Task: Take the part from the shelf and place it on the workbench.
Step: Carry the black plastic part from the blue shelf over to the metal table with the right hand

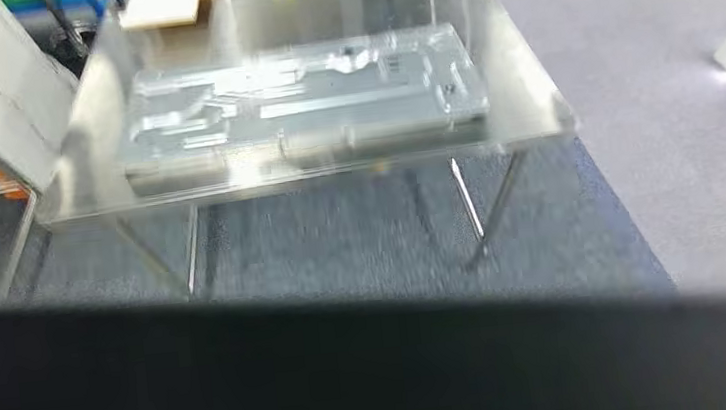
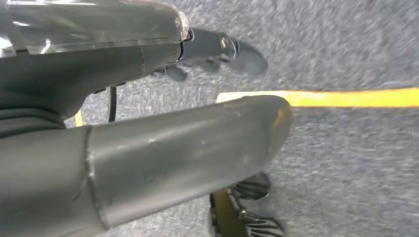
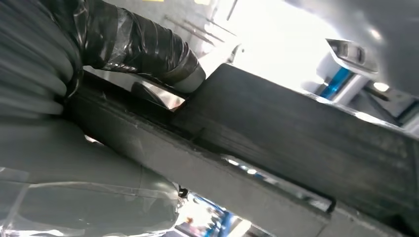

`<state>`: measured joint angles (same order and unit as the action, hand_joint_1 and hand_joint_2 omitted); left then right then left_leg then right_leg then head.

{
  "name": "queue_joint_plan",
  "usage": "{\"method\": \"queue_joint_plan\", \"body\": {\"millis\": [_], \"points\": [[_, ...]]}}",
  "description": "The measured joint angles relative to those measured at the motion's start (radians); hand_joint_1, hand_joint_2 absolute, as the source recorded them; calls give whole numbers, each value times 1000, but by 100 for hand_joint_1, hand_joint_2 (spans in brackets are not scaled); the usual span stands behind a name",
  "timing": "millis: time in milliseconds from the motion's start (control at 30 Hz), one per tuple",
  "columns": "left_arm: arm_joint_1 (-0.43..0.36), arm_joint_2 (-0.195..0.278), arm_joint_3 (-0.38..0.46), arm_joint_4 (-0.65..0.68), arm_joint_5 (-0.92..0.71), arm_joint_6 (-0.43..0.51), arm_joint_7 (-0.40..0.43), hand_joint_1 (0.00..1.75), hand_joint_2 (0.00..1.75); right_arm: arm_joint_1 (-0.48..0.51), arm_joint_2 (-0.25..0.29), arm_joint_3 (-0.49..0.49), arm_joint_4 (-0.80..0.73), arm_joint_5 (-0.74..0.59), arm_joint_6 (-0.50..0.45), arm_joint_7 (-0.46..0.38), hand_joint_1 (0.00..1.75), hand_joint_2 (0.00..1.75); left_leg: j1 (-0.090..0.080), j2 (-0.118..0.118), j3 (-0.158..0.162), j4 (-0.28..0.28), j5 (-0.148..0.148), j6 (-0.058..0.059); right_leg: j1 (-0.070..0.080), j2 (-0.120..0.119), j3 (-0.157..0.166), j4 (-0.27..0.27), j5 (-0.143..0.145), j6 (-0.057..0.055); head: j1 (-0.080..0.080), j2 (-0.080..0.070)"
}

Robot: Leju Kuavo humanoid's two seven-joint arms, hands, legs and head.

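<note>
R hand (image 3: 99, 74) clamped on black part (image 3: 296, 143). L hand (image 2: 163, 148) over carpet, fingers apart, nothing held. Workbench (image 1: 530, 98) at 12 o'clock w/ metal plate (image 1: 299, 101).

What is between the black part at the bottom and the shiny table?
Bare grey carpet, seen in the head view, lies between the black part and the table; only the table's thin legs stand there.
</note>
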<state>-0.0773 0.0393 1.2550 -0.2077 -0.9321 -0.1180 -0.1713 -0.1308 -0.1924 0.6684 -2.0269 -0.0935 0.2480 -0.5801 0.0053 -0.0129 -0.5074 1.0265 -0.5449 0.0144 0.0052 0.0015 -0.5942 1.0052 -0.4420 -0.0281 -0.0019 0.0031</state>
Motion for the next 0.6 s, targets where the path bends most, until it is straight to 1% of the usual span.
{"method": "queue_joint_plan", "body": {"millis": [33,67,100,133,167,200,233,267,300,333,367,433,467,500,533,567,600], "points": [[-1,1,0,0,-1,1,0,0,0,1,1,-1,-5,8,-8,-8,171,175,3,3,-28,53,-22,-10,-4,-1,16,-11,-5,-3,-2,0],[-1,2,0,0,-2,1,0,0,0,2,3,-1,-10,15,-16,-16,171,175,5,5,-68,120,-45,-20,-9,-2,33,-24,-11,-6,-4,0],[0,2,0,0,-2,2,0,0,0,3,4,-1,-11,19,-19,-18,171,175,9,7,-118,194,-59,-28,-10,-3,46,-27,-19,-8,-6,0],[2,3,1,0,-2,2,0,0,0,4,4,-2,-11,21,-19,-18,171,175,12,7,-148,223,-49,-32,-10,-2,53,-27,-27,-7,-6,0],[4,3,1,0,-3,2,0,0,0,5,4,-2,-11,21,-19,-19,171,175,15,7,-161,216,-21,-35,-12,-1,62,-25,-35,-5,-6,0],[5,3,1,0,-4,1,0,0,0,6,4,-2,-11,21,-18,-20,171,175,18,7,-156,173,25,-37,-13,-1,74,-23,-45,-1,-6,0],[6,3,1,1,-4,1,0,0,0,6,4,-2,-11,21,-17,-21,171,175,20,8,-140,111,74,-38,-14,0,84,-22,-55,4,-6,0],[6,3,1,0,-5,0,0,0,0,7,4,-2,-11,21,-17,-23,171,175,19,9,-123,56,109,-37,-14,0,90,-19,-64,9,-6,0],[6,3,1,0,-5,0,0,0,0,7,4,-2,-12,21,-18,-24,171,175,17,10,-110,12,128,-33,-13,0,91,-17,-71,15,-7,0],[6,4,1,0,-5,0,0,0,0,8,4,-2,-12,22,-19,-25,171,175,14,11,-104,-9,129,-27,-12,1,90,-16,-74,20,-7,0],[7,4,1,0,-5,0,0,0,0,9,4,-2,-12,23,-20,-25,171,175,10,11,-103,-14,123,-21,-11,1,89,-18,-76,25,-8,0],[8,5,1,0,-5,0,-1,0,0,10,4,-2,-14,25,-22,-25,171,175,13,10,-95,-24,116,-8,-12,0,93,-19,-83,35,-8,0],[7,5,1,0,-5,0,-1,0,0,9,4,-2,-16,25,-23,-25,171,175,15,10,-89,-27,112,0,-13,0,90,-2,-94,39,-8,0],[6,5,1,0,-5,0,-1,0,0,9,4,-2,-18,25,-23,-25,171,175,17,10,-81,-30,108,8,-14,-1,74,37,-113,43,-8,0],[5,5,1,0,-5,0,-1,0,0,10,4,-2,-19,25,-24,-25,171,175,17,10,-73,-32,103,15,-16,-1,42,100,-139,44,-8,0],[4,5,1,0,-5,0,-1,0,0,11,4,-2,-19,25,-24,-25,171,175,15,10,-67,-31,96,20,-16,-1,-3,177,-166,46,-8,0],[4,5,1,0,-5,0,-1,0,0,12,4,-2,-19,25,-25,-25,171,175,14,10,-59,-31,90,22,-17,-1,-48,246,-184,48,-8,0]]}}
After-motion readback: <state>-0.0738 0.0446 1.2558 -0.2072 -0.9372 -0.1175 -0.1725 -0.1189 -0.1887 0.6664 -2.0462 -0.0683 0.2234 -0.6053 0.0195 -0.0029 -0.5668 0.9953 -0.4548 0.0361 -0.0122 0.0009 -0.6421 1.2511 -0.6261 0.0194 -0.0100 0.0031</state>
